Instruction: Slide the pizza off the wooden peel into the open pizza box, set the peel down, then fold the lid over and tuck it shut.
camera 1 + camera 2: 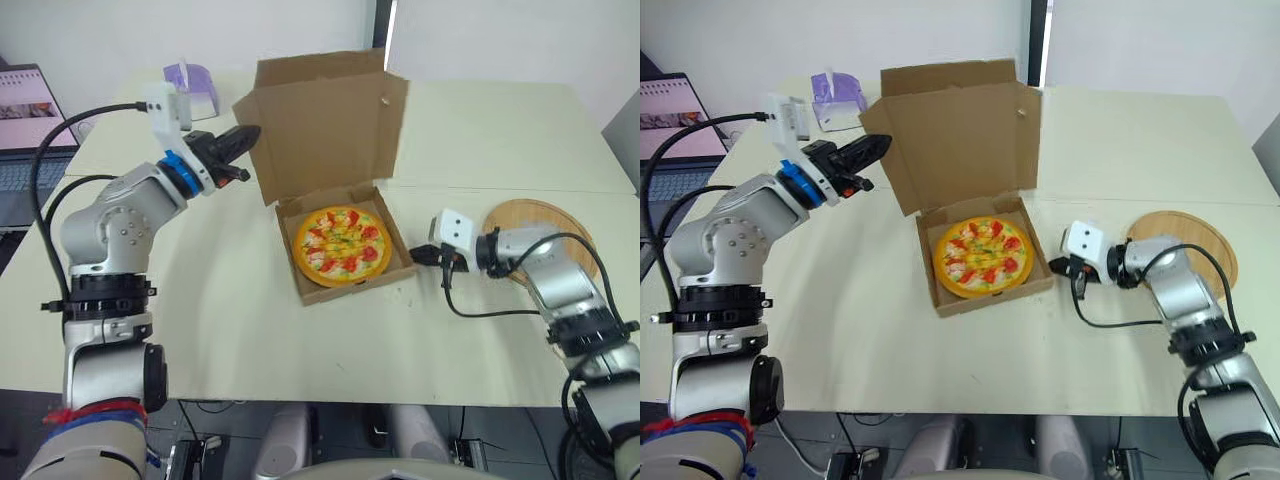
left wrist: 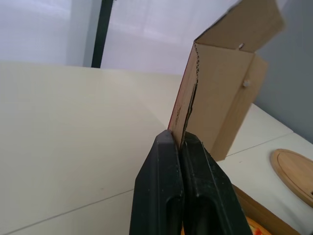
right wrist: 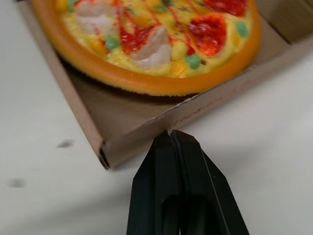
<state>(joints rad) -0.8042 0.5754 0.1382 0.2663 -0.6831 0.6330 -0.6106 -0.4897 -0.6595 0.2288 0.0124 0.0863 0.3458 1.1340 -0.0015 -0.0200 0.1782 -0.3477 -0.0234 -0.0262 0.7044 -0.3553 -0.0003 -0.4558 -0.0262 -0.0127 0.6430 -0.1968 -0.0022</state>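
Bright, even light fills the scene. The wall (image 1: 150,30) beyond the left gripper (image 1: 252,132) washes out almost to white. The table (image 1: 250,320) carries only faint, soft-edged shadows, 1 beneath the right gripper (image 3: 168,133) and 1 darker inside the pizza box (image 3: 122,115) just ahead of it, under the rim of the pizza (image 3: 146,44). In the 2 wrist views the near black fingers and that pizza look soft.

You have the pizza (image 1: 341,244) in the box (image 1: 355,285) on the table (image 1: 230,330), lid (image 1: 325,120) upright behind it, the peel (image 1: 545,215) to its right, a laptop (image 1: 20,150) far left.
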